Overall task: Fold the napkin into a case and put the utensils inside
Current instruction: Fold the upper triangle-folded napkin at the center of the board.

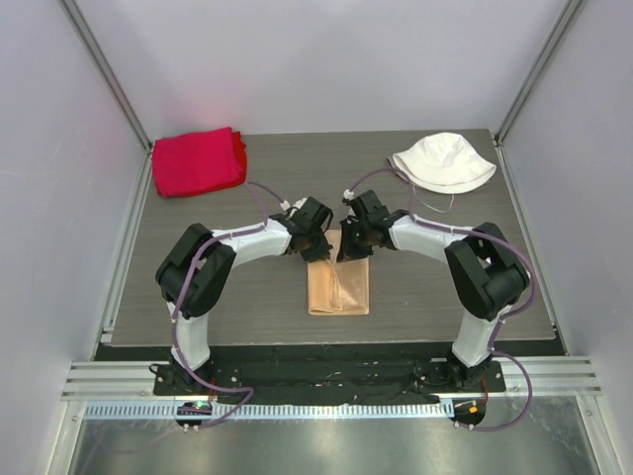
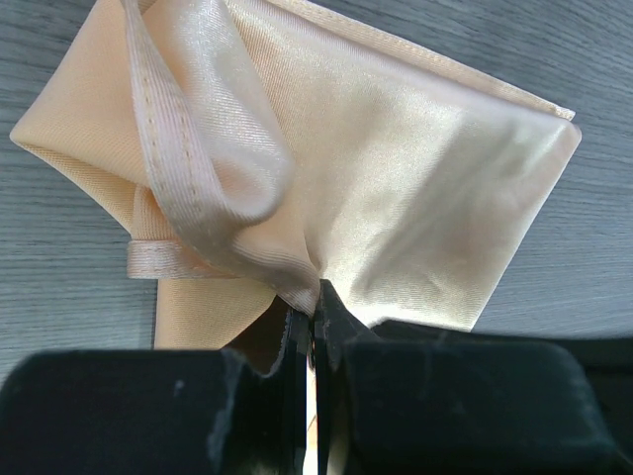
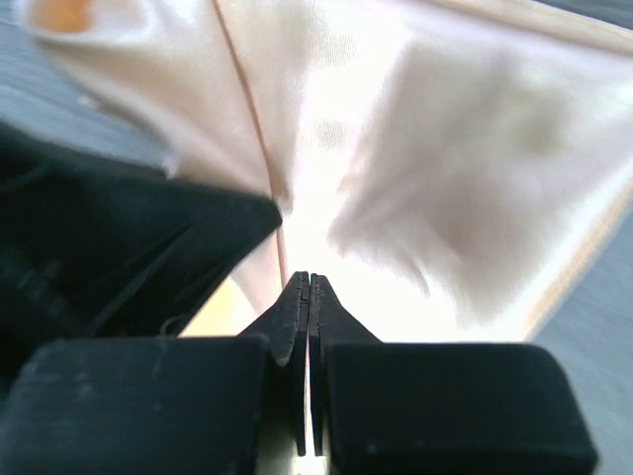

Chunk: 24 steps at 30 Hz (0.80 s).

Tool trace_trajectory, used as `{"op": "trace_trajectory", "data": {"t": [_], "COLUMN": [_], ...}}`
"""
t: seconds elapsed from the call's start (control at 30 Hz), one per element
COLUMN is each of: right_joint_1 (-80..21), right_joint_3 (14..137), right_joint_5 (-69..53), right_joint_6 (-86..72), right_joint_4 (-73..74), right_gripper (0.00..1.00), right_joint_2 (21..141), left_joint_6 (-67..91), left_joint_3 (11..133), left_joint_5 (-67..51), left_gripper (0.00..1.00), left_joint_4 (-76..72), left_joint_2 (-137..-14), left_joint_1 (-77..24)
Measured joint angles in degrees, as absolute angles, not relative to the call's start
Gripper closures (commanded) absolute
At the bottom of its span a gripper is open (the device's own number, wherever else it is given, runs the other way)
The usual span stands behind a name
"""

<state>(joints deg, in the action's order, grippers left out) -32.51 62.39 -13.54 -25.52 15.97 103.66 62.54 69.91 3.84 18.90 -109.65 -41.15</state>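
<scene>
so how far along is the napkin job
Done: the napkin already lies folded into a narrow strip. In hand: the left gripper is shut on its far end; the right gripper is shut but empty. Left: finishing the case and putting in the utensils, which no view shows.

Grey table (image 1: 425,297): napkin (image 1: 339,292) centre, red cloth (image 1: 196,161), white hat (image 1: 443,161).

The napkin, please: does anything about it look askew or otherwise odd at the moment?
Yes. The napkin lies as a narrow folded strip, but its far end is bunched: by the left gripper a hemmed edge curls up in a loose loop instead of lying flat.
</scene>
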Motion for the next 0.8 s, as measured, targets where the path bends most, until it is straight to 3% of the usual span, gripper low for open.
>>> {"op": "trace_trajectory", "data": {"t": [0.27, 0.8], "right_joint_1": [-32.91, -40.14], "right_joint_3": [57.93, 52.16], "right_joint_5": [-14.63, -21.12], "right_joint_6": [-25.67, -29.65], "right_joint_4": [17.15, 9.54], "right_gripper": [0.99, 0.99], "right_joint_2": [94.11, 96.49], "left_joint_6": [62.54, 62.41], "left_joint_3": [69.91, 69.93], "left_joint_5": [3.86, 4.03], "left_gripper": [1.00, 1.00], "left_joint_4": [18.90, 18.92], "left_joint_2": [-109.65, -109.67], "left_joint_1": [-41.17, -41.19]}}
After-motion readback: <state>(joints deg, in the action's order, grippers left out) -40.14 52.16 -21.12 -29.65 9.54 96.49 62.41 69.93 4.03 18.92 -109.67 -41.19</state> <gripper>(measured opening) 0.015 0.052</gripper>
